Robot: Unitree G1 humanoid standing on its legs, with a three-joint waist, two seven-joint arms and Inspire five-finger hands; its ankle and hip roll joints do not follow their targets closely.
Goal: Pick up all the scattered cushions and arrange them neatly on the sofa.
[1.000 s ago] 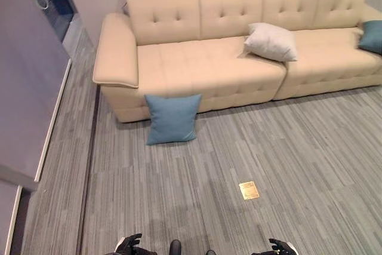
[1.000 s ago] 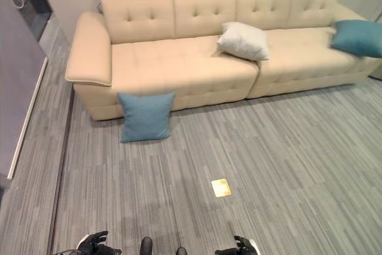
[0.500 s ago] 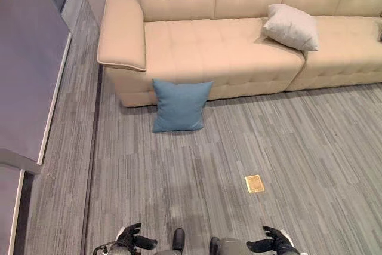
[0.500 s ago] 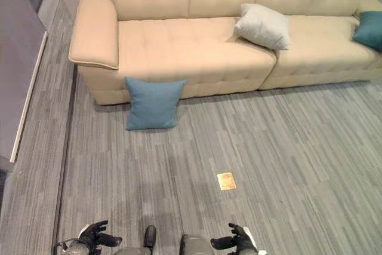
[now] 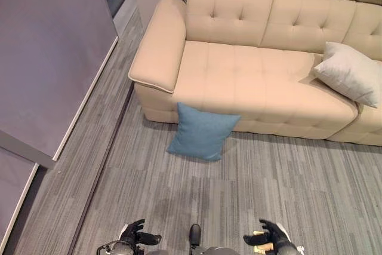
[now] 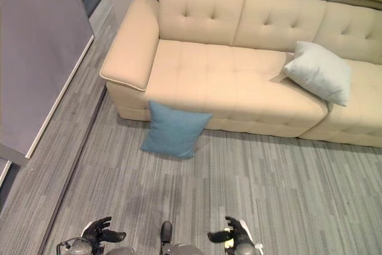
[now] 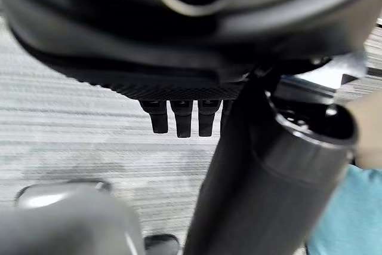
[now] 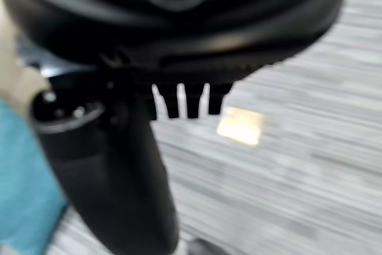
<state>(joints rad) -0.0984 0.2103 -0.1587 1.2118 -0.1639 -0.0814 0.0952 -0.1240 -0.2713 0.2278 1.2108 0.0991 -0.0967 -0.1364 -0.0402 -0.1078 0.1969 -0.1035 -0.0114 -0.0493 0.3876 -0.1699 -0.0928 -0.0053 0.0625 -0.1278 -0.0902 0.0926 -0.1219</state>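
Shown from above, a blue cushion (image 5: pixel 202 132) is seen on the grey floor (image 5: pixel 286 183), propped against the front of the beige sofa (image 5: pixel 250 82) just below its armrest (image 5: pixel 160 46). A white cushion (image 5: pixel 351 73) is seen tilted on the seat toward the robot's right, against the backrest. The left hand (image 5: pixel 134 233) and right hand (image 5: pixel 268 240) are held low near the body, both released, with fingers relaxed and spread and nothing grasped; this is confirmed in each wrist view by the straight fingers (image 7: pixel 182 117) hanging free over the floor. A small gold plate (image 8: pixel 240 126) set in the floor is seen beside the right hand.

The step in hand is judged to be the approach to the blue cushion, which is well apart from both hands. A closer stance is probably needed before any reach. The cushion is best taken by both side edges, one hand to each, so that the soft body is not folded. It should then be lifted clear of the seat front and set upright against the backrest, beside the white cushion.
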